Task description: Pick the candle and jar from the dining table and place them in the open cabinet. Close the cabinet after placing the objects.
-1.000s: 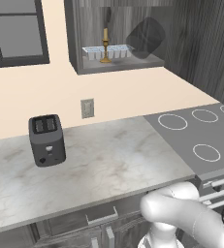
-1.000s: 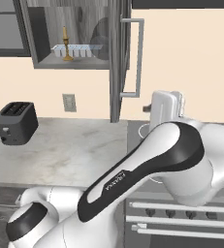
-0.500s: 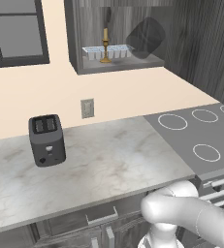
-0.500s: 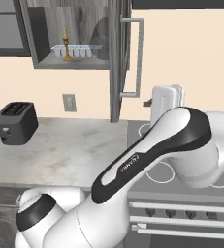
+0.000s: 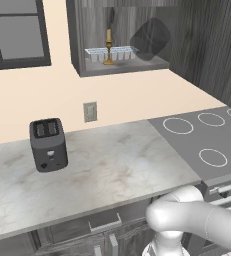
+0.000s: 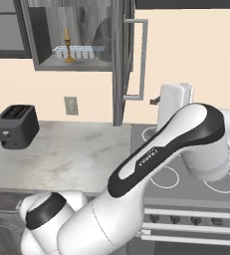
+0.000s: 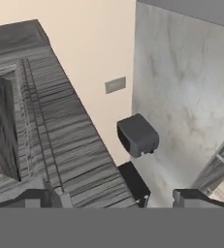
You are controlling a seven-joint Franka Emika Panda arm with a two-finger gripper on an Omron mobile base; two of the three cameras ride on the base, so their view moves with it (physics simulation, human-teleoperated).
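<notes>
Hand view: cabinet door's panelled face.

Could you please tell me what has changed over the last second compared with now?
The arm has swung rightward and up in the right base view; its hand now sits beside the open cabinet door. The gripper stayed open and empty. The candle, jar and toaster have not moved.
</notes>
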